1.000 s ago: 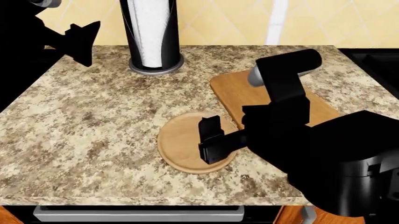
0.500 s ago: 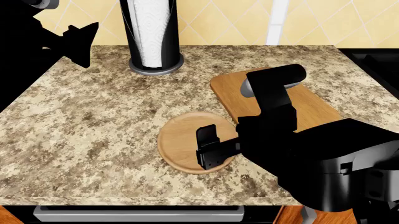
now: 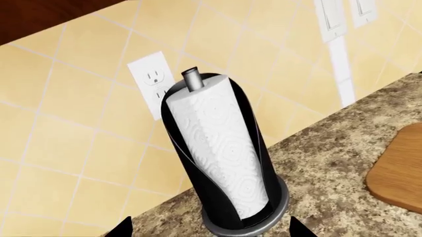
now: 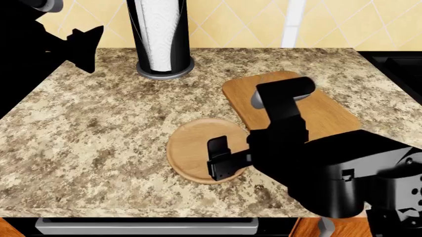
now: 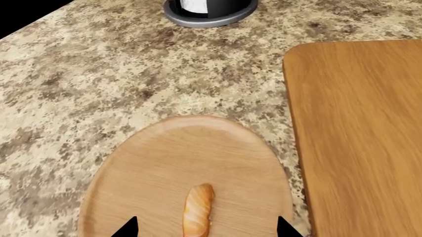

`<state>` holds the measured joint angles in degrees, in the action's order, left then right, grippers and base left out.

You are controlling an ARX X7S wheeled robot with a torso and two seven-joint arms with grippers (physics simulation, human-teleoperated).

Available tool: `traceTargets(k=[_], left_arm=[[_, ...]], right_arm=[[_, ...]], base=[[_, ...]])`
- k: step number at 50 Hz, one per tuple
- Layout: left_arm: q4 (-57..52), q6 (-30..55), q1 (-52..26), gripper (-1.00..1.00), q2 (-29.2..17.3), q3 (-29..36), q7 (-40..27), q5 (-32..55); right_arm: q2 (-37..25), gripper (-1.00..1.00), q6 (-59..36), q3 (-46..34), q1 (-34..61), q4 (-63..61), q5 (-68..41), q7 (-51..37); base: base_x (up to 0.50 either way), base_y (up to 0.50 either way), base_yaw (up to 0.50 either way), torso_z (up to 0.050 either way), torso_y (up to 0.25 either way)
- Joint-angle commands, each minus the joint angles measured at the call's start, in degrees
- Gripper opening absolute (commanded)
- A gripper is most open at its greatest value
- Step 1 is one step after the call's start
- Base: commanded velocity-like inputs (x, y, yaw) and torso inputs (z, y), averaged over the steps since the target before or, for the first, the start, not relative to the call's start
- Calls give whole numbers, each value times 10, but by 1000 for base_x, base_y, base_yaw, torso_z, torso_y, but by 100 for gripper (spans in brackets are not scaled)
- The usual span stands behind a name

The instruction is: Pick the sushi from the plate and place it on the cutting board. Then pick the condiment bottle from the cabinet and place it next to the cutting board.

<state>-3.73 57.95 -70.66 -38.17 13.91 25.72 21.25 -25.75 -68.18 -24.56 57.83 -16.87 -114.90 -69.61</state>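
The sushi (image 5: 197, 209) is lying on the plate (image 5: 151, 168), a small orange-tan finger with pale stripes, resting lengthwise toward the near rim in the right wrist view and lined up between the two dark fingertips showing at that picture's lower edge. It is looking light and probably soft and a little slick, so a gentle pinch across its narrow width at mid-length seems the safest hold; squeezing hard or catching only one end could squash it or let it pivot out. The plate's low rim is leaving room for the tips to come down on either side. The right gripper (image 4: 220, 159) is hovering over the plate with its jaws apart and nothing between them, so the sushi is not yet held. Just beside the plate, the cutting board (image 5: 359, 128) is lying flat and bare on the speckled countertop (image 4: 92, 128), close enough that the carry should be short. The left gripper (image 4: 82, 44) is hanging well apart near the paper-towel holder (image 3: 221, 158); its fingertips are showing spread at the edge of the left wrist view, empty. The condiment bottle is not visible in any view.
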Motion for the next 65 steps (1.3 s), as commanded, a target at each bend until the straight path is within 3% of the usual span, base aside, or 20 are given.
traceTargets(k=[1, 65], left_arm=[[13, -11, 0, 100, 2, 5, 2, -3], [17, -17, 7, 100, -7, 1, -2, 3]], right_arm=[[4, 100, -1, -6, -5, 13, 21, 21], [24, 100, 12, -38, -10, 49, 84, 95]], base=[[0, 0, 0, 0, 0], [0, 0, 0, 0, 0]])
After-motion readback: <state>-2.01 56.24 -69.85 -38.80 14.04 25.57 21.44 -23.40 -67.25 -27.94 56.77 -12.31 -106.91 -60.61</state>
